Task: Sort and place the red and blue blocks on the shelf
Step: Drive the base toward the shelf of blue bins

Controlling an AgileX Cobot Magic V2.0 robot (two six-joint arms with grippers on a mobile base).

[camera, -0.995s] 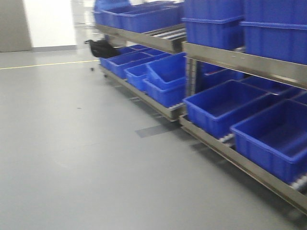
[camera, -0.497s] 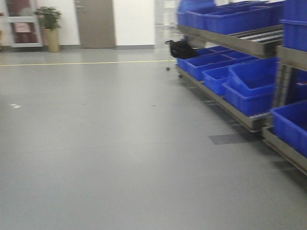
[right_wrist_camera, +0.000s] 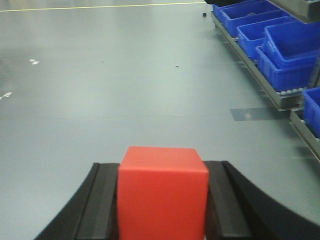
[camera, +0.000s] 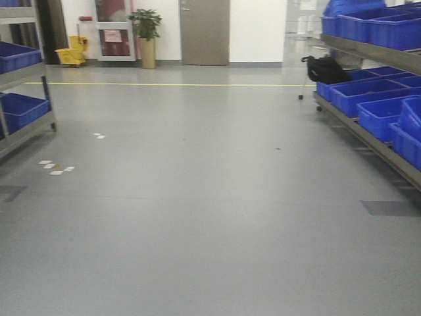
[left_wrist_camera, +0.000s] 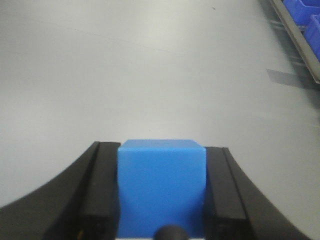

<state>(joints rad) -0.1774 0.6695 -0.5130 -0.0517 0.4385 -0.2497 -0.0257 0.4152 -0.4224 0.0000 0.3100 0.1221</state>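
The sky-blue block (left_wrist_camera: 161, 187) sits clamped between the black fingers (left_wrist_camera: 100, 195) of my left gripper (left_wrist_camera: 161, 200), held above bare grey floor. The bright red block (right_wrist_camera: 162, 192) is pinched the same way by my right gripper (right_wrist_camera: 162, 205). The shelf (camera: 368, 135), a steel rack, runs along the right side in the front view, and its lower tier also shows in the right wrist view as the shelf (right_wrist_camera: 260, 75). Neither gripper appears in the front view.
Big blue bins (camera: 378, 115) fill the right shelf; a black bag (camera: 325, 68) lies at its far end. Another rack with blue bins (camera: 23, 108) stands at the left. Far back are a door (camera: 204, 31), a potted plant (camera: 147, 36) and a yellow mop bucket (camera: 71, 52).
The front view has swung to the left: the right shelf slid from filling the frame to the right edge, and the left rack, door and plant have come into sight.
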